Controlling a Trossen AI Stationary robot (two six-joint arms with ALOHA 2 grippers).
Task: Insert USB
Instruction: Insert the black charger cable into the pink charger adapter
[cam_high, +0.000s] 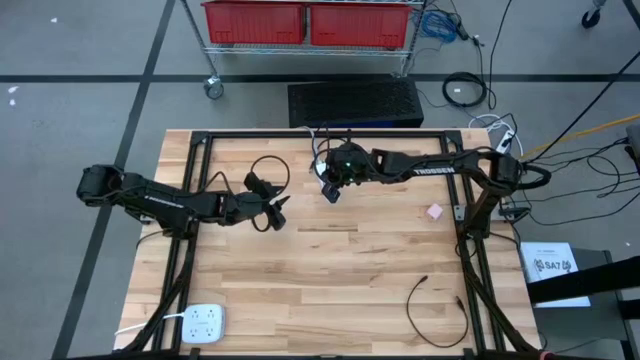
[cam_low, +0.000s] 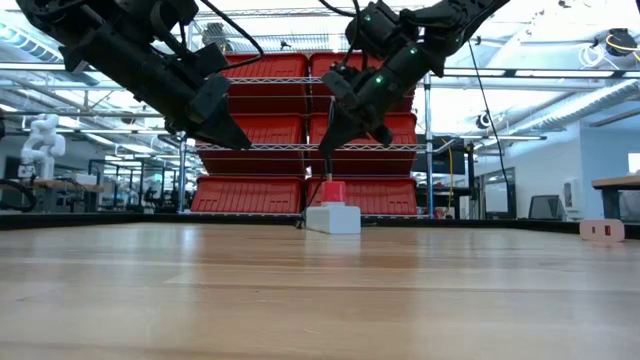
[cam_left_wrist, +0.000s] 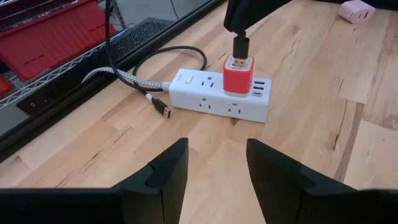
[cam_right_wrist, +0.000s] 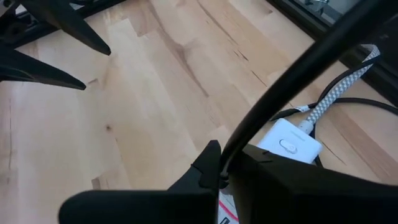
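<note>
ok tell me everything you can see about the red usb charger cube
The red charger cube is a small, glossy plastic block with rounded edges, standing upright, plugged into the top of the white power strip at the far side of the table. Its pale top face holds a USB port, and a black USB plug sits straight down in it or right at its mouth; how deep it goes is unclear. The right hand, shut on that plug, hangs directly above. Nothing else touches the cube.

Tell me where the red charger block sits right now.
In the left wrist view, the red charger block stands on the white power strip, directly beneath the USB plug held by the right gripper.
</note>
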